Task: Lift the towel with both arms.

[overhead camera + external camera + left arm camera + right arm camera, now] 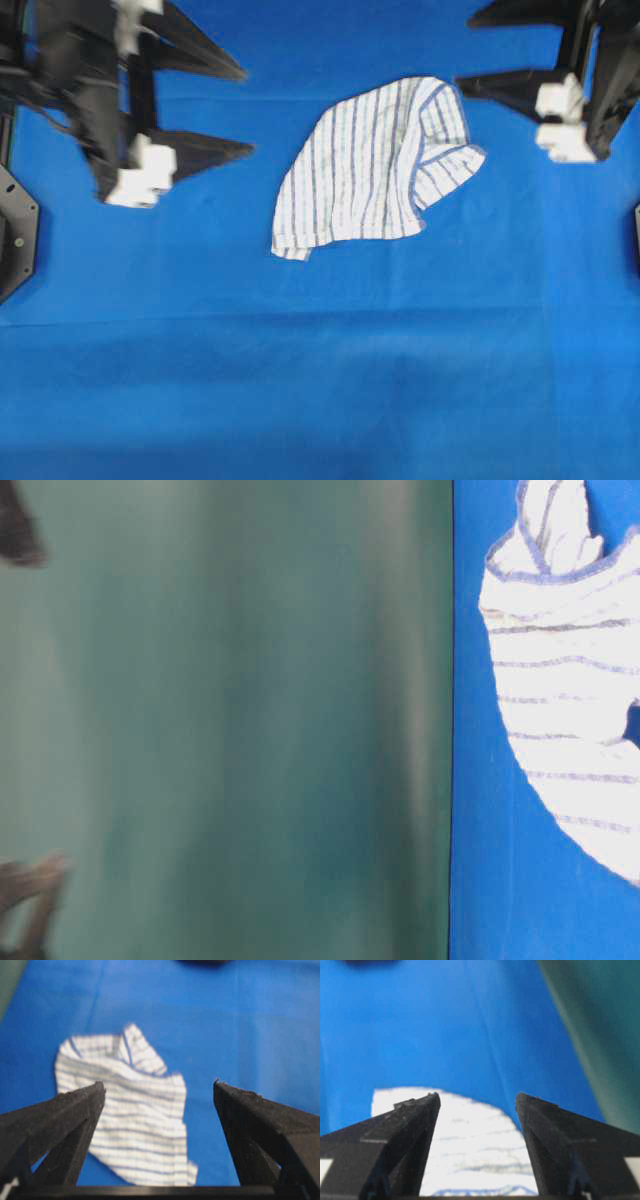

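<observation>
The small white soft cloth towel with thin blue and grey stripes (375, 165) lies crumpled on the plain blue tablecloth (320, 380) covering the table, at the middle of the far half in the overhead view, its long axis slanting from near-left to far-right. It sits between the two arms. The right arm's black pointed pincer (465, 50) is the nearer one, its lower finger just beside the towel's far-right corner; the left arm's black pincer (248, 110) stands well apart on the left. Both pincers point inward toward the cloth with fingers spread wide, holding nothing. Judging from this, each must close in on its own end of the towel.
</observation>
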